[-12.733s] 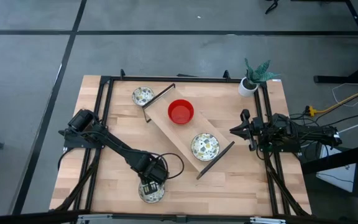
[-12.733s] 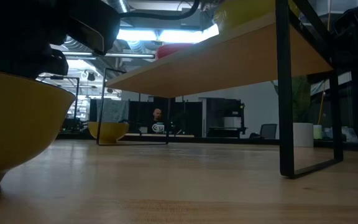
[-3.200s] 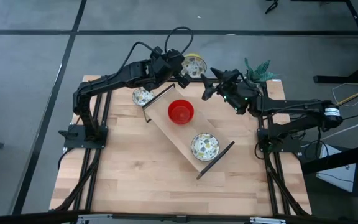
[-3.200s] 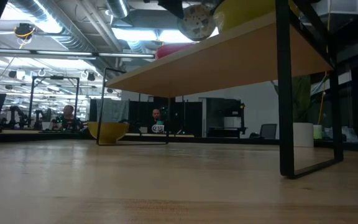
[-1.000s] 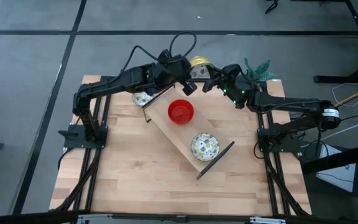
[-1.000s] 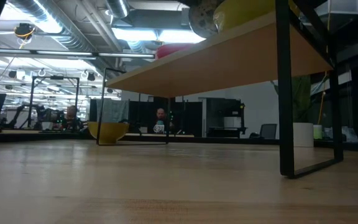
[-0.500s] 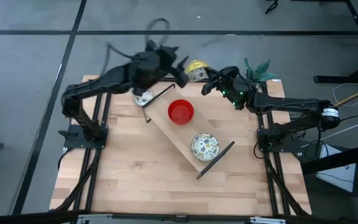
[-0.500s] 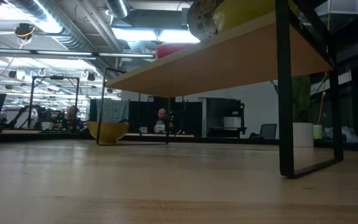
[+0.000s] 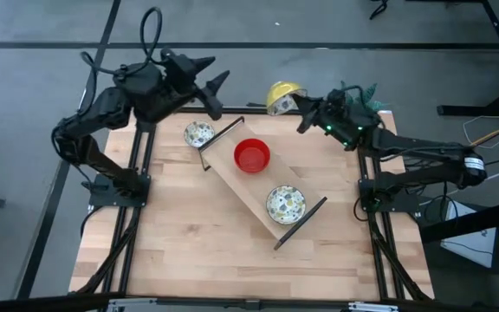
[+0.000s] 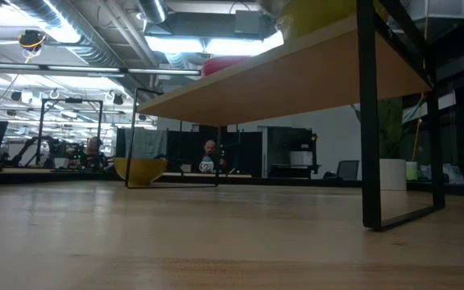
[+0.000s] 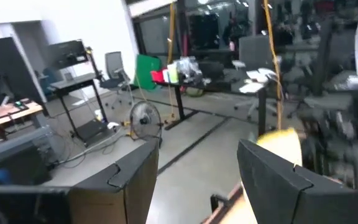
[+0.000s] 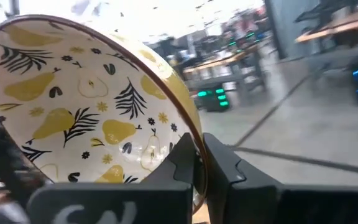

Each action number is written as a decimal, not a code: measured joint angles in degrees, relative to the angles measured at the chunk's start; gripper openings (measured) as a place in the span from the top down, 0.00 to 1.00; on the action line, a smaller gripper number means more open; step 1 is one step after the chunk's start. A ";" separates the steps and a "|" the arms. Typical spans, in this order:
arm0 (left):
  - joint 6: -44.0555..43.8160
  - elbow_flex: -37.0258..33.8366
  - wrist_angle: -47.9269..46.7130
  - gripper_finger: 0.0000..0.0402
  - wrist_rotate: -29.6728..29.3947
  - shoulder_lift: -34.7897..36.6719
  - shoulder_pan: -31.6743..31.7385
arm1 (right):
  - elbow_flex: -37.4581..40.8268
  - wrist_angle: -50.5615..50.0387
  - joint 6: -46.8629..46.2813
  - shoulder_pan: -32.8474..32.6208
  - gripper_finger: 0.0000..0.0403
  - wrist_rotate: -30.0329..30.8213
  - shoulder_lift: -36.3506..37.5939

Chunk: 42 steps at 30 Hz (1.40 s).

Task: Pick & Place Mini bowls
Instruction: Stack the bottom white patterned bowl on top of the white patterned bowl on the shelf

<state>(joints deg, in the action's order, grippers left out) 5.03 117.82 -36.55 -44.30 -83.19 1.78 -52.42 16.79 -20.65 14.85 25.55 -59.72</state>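
While we can see most of the table from above, the low view catches the shelf's point(image 10: 296, 76) underside, one yellow bowl point(image 10: 141, 168) far back, and a blurry person point(image 10: 209, 157) in the room behind. Our right gripper point(image 9: 298, 107) pinches the rim of a patterned bowl point(image 9: 281, 95), held above the table's point(image 9: 189, 251) far edge, tipped on its side. Up close its pear-print inside point(image 12: 79, 106) faces the wrist camera. Our left gripper point(image 9: 210, 94) is partly open with nothing in it, off the far-left corner. A red bowl point(image 9: 252, 155) and a speckled bowl point(image 9: 285, 204) sit on the shelf, another point(image 9: 199, 133) on the wood.
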 joint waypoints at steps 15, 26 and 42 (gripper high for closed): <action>-5.98 0.00 -10.45 0.47 6.02 2.37 -1.11 | -17.28 -30.46 -14.18 -1.52 0.96 -24.84 2.36; -7.30 0.00 -11.77 0.47 8.51 2.37 -1.11 | -35.45 -60.96 -16.89 -3.23 0.97 -32.70 -0.65; -13.06 -0.09 -27.89 0.65 29.61 3.27 -1.11 | -39.12 -75.75 -15.86 -9.87 0.97 -34.69 -4.97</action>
<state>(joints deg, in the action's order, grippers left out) -8.02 117.73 -64.44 -14.69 -79.92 0.67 -91.55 -58.96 -36.50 4.98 -9.14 -64.69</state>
